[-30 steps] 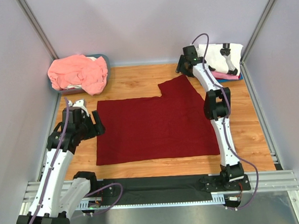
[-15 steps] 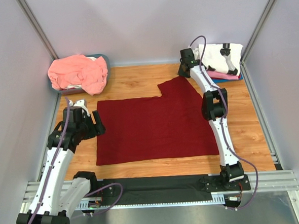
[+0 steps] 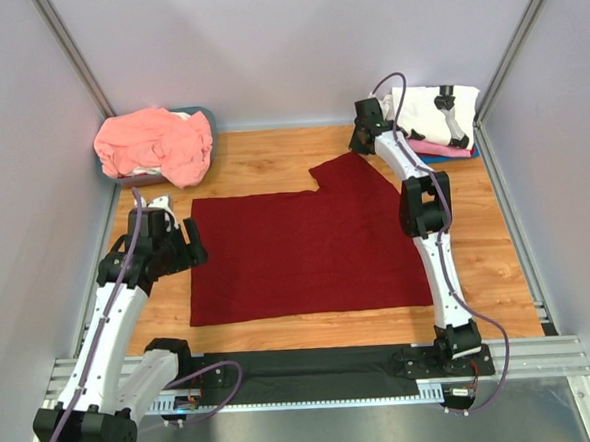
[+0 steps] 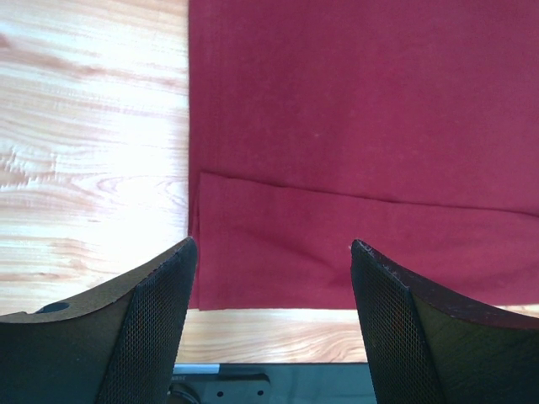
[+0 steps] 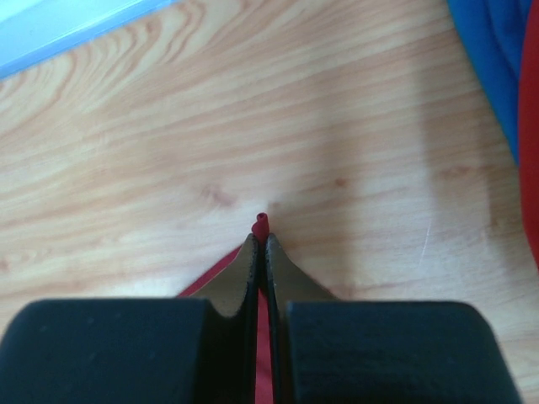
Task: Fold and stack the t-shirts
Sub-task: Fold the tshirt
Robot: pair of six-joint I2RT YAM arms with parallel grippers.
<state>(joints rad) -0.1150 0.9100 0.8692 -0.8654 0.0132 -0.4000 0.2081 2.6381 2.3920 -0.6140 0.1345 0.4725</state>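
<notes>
Red shirt [image 3: 307, 250] lies spread flat on the middle of the table [image 3: 261, 163], one sleeve reaching toward the far right. Right arm [image 3: 428, 233] is stretched out almost straight from its base at the near edge, running along the shirt's right side to the end of that sleeve, where the wrist tips down to the wood. Right gripper [image 5: 259, 240] is clenched on the sleeve's tip: its wrist view shows the two fingers pressed together, a thin fold of red cloth pinched between them and a small nub of it poking out past the tips, close to the wood. Left arm [image 3: 115, 312] rises from its base, bends at the elbow and leans in toward the shirt's left edge. Left gripper [image 3: 187, 250] hangs at that edge, jaws spread wide and grasping nothing; its wrist view takes in the shirt's near left corner, a hem line across it, with bare wood beside. Salmon shirt [image 3: 155, 144] sits heaped in a bin [image 3: 205, 114] at the far left corner. White shirt [image 3: 434, 112] rests on a pink shirt [image 3: 446, 150] and a blue shirt [image 3: 469, 154] at the far right corner, just beyond the right gripper.
</notes>
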